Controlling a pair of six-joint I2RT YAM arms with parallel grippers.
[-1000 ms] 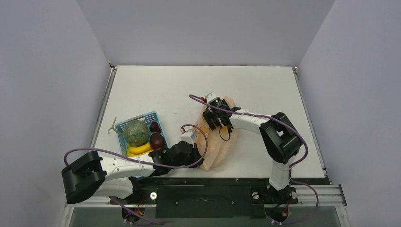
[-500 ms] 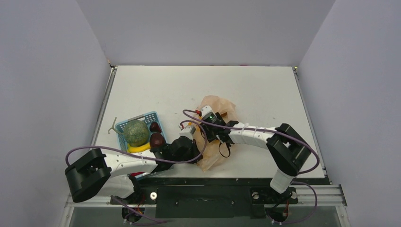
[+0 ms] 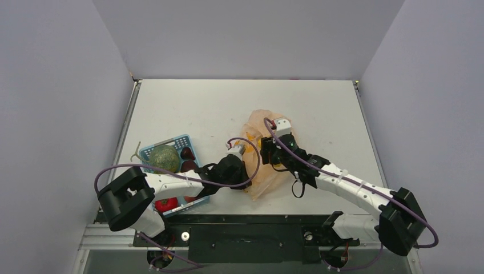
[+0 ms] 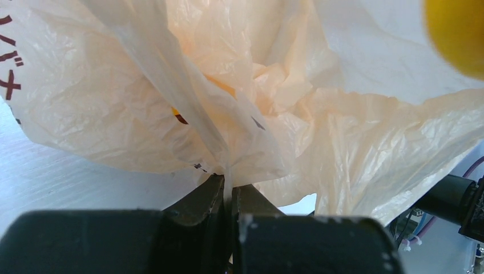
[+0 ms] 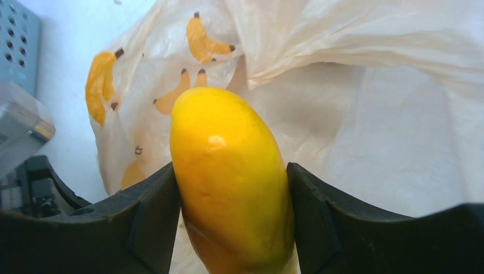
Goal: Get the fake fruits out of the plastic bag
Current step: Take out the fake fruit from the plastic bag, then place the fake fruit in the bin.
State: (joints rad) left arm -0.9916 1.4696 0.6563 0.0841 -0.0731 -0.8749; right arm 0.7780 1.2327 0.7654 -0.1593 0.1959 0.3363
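Note:
The pale peach plastic bag point(image 3: 263, 184) lies crumpled at the table's middle front. My left gripper point(image 3: 242, 166) is shut on a thin fold of the bag's edge; its jaws pinch the film in the left wrist view point(image 4: 229, 185), with the bag point(image 4: 114, 103) spread above them. My right gripper point(image 3: 265, 149) is shut on the orange-yellow mango point(image 5: 222, 142), held between both fingers point(image 5: 233, 188) just above the bag point(image 5: 371, 114). The mango also shows at the top right of the left wrist view point(image 4: 456, 34). Any other fruits inside the bag are hidden.
A blue mesh basket point(image 3: 174, 142) stands at the front left with a green melon point(image 3: 164, 158) and two dark red-purple fruits point(image 3: 187, 153). A red round fruit point(image 3: 165, 204) shows under the left arm. The arms meet over the bag.
My right gripper has risen above the bag and now holds the mango. The left arm has shifted slightly toward the back of the table, still pinching the bag.

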